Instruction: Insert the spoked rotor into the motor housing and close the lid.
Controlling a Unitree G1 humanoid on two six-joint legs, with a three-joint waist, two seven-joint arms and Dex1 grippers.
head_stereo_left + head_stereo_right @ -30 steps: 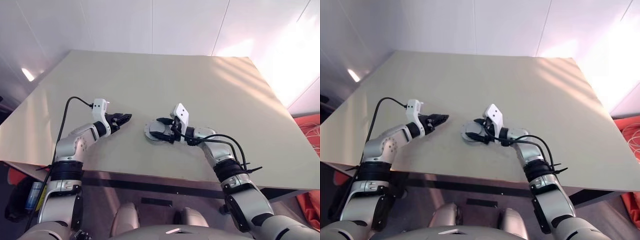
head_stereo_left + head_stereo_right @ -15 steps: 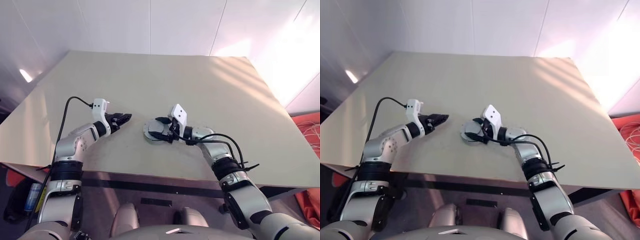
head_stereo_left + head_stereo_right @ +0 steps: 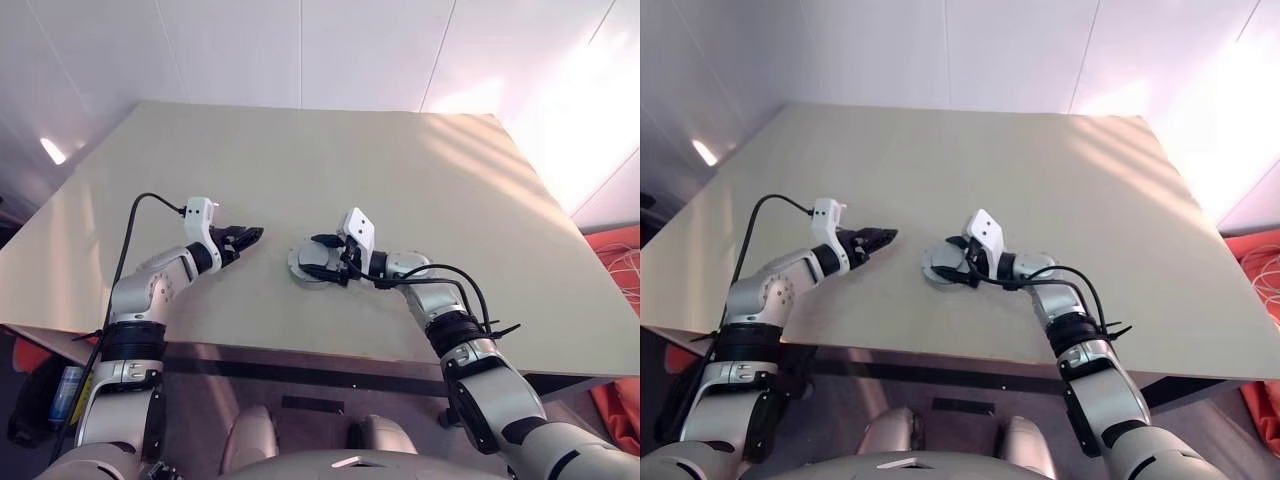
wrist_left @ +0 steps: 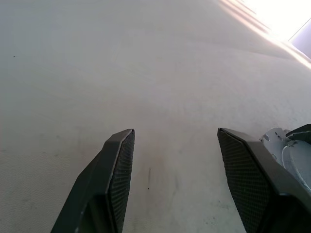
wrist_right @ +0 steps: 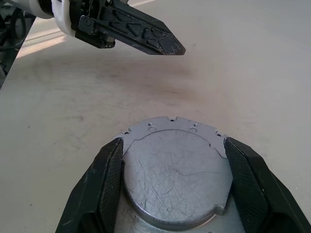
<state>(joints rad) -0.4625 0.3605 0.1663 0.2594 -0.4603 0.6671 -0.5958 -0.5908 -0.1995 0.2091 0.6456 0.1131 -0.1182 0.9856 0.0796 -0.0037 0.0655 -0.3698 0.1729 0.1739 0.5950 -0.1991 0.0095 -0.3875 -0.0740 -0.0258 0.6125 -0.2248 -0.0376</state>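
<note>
Metal lid (image 5: 174, 167) is held above the counter (image 3: 400, 180), between the right claw's (image 5: 171, 167) wide fingers. It looks hard, heavy and smooth, so squeeze its round edge. Left claw (image 3: 248, 238) waits beside it, open and holding nothing.

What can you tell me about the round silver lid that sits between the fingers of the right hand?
The lid is a round disc of dull, scratched silver-grey metal with a flat raised middle. Behind it shows a notched flange with small holes. It is held above the beige table. The right hand straddles it, one black finger pressed against each side. The left hand hovers beyond it, apart.
</note>
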